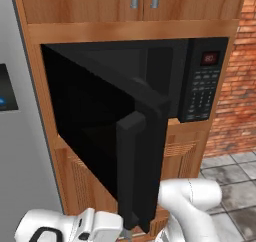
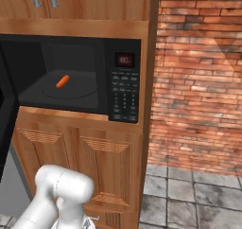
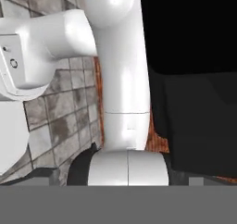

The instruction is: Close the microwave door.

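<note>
The fingers cannot be made out, so whether they are spread or pressed together I cannot tell; the hand view looks back along the robot's own white body, with tiled floor on one side and a large black mass on the other that may be the door, though that is not certain. In the left base view a white hand section sits at the very bottom edge, just below the lower end of the microwave door (image 1: 107, 136), but its tips are cut off there.

The microwave door stands partly open, swung out toward the camera, hinged at its left, its thick vertical handle (image 1: 131, 166) along the near free edge. Behind it the microwave (image 2: 80, 74) sits in the wooden cabinet (image 2: 94, 162), cavity exposed, with a small orange item, probably a carrot (image 2: 62, 81), on the turntable and the keypad (image 2: 124, 98) under a red display at the right.

By my reading the door already stands partway in: part of the swing back to the front remains, and contact with the door is not shown
</note>
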